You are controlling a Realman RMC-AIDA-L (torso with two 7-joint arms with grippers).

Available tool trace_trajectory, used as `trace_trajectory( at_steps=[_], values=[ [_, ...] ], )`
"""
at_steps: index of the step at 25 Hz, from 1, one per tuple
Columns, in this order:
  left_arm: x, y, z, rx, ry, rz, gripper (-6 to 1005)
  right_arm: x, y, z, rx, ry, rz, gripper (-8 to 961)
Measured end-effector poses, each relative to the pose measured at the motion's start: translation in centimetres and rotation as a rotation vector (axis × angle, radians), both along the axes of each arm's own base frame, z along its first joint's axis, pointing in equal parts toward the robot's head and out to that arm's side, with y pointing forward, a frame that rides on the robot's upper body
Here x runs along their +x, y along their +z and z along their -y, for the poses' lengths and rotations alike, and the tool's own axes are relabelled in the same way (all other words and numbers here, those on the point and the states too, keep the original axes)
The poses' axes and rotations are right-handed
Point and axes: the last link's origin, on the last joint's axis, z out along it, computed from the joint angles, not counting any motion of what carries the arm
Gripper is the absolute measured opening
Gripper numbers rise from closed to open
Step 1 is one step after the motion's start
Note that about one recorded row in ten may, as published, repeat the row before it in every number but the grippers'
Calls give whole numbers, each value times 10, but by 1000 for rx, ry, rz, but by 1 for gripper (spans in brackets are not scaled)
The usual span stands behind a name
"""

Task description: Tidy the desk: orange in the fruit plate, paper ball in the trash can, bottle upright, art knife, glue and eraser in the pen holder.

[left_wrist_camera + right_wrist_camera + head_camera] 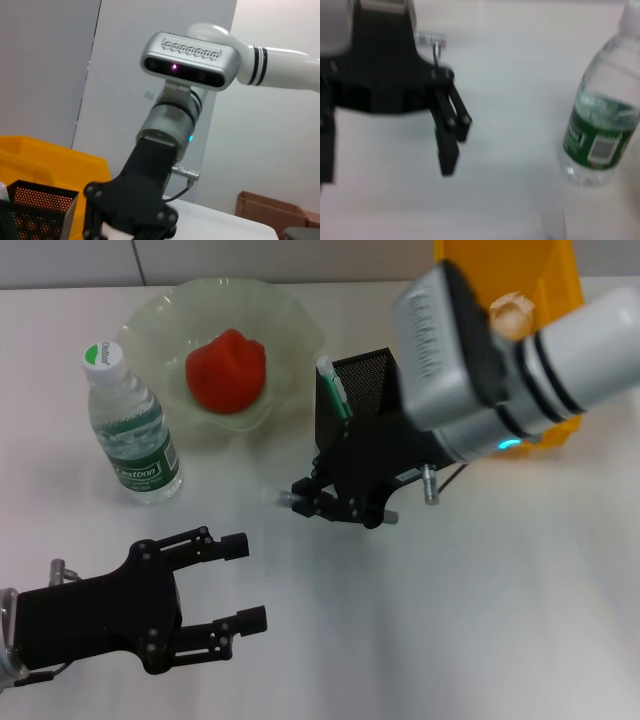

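Reaching beside pen holder (362,390), right end effector (300,498)

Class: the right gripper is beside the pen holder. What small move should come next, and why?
Probably raise the right gripper towards the pen holder's open top. It moves above the table beside the holder with a small pale item at its tip, too unclear to name, and loose items belong in the holder. The left gripper waits open nearby.
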Motion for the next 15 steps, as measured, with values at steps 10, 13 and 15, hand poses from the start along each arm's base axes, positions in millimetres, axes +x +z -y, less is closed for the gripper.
trace_trajectory(
  at_steps=[10, 13, 15],
  values=[
    [-1, 0, 1, -8, 22, 7, 783, 39, 33, 18, 32, -124, -438, 128],
    [-1, 0, 1, -10, 25, 8, 783, 48, 39, 23, 42, -147, -515, 129],
    [-1, 0, 1, -10, 26, 8, 783, 61, 45, 32, 70, -167, -620, 127]
  ],
)
